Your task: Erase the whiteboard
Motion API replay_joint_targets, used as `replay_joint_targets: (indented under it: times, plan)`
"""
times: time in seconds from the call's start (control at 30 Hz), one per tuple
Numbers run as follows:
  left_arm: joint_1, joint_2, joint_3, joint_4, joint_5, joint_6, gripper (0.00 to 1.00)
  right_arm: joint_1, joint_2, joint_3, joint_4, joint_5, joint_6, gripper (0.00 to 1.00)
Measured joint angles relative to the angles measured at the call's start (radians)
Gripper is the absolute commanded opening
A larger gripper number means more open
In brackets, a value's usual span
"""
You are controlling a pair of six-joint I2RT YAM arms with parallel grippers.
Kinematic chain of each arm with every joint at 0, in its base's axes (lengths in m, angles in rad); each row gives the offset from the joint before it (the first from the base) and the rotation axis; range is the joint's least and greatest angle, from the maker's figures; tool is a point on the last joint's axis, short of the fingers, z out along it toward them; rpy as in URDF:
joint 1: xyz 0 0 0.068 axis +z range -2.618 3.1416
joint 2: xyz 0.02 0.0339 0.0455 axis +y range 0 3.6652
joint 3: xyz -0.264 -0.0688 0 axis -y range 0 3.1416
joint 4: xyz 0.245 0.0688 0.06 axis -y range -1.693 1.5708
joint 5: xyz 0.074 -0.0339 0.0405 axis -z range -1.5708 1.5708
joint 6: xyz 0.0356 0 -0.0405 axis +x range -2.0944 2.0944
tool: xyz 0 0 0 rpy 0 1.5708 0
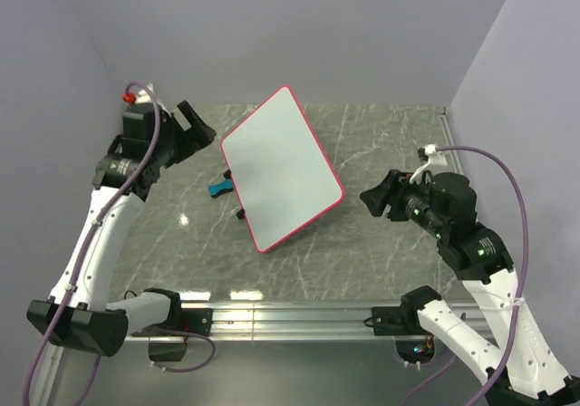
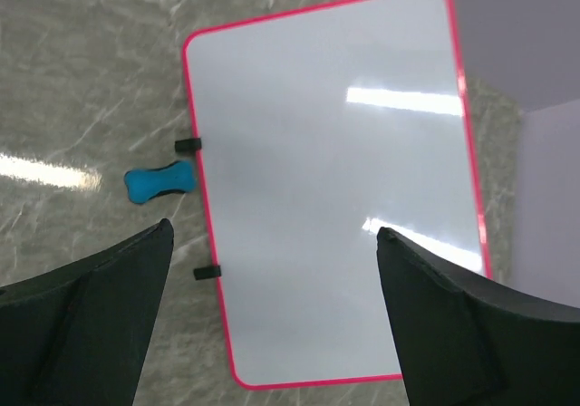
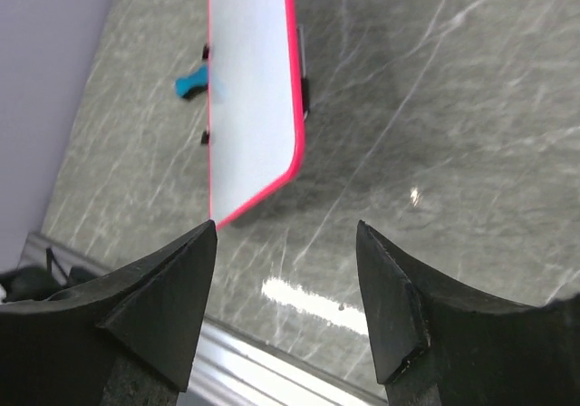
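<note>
The whiteboard [image 1: 281, 169] lies tilted in the middle of the table, white with a red-pink rim and no marks showing on it [image 2: 335, 179]. In the right wrist view the whiteboard [image 3: 249, 89] appears at a steep angle, its white face showing. A small blue eraser [image 1: 218, 188] rests on the table by the board's left edge, also seen as the eraser [image 2: 159, 183] and the eraser [image 3: 190, 83]. My left gripper [image 1: 195, 134] hovers raised to the left of the board, open and holding nothing [image 2: 272, 243]. My right gripper [image 1: 376, 198] hangs right of the board, open and empty [image 3: 285, 234].
The grey marble tabletop [image 1: 381, 143] is walled in by pale panels at the back and both sides. A metal rail [image 1: 290, 317] runs along the near edge between the arm bases. Small black feet [image 2: 188, 143] stick out from the board's left rim.
</note>
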Motion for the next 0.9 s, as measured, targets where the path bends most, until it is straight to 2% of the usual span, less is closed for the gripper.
replay_joint_targets:
  times: [0.23,0.43,0.6,0.9]
  plan:
    - [0.000,0.102,0.347,-0.144,-0.001,0.003,0.98,0.000,-0.087,-0.176,-0.038,-0.131,0.025,0.70]
    - [0.000,0.172,0.512,-0.263,0.017,-0.001,0.96,0.000,-0.269,-0.363,-0.088,-0.210,0.100,0.74]
    - [0.000,0.187,0.571,-0.330,0.027,-0.004,0.96,0.000,-0.391,-0.408,-0.121,-0.254,0.143,0.76]
    - [0.000,0.119,0.549,-0.366,0.053,0.002,0.96,0.000,-0.403,-0.409,-0.179,-0.302,0.159,0.76]
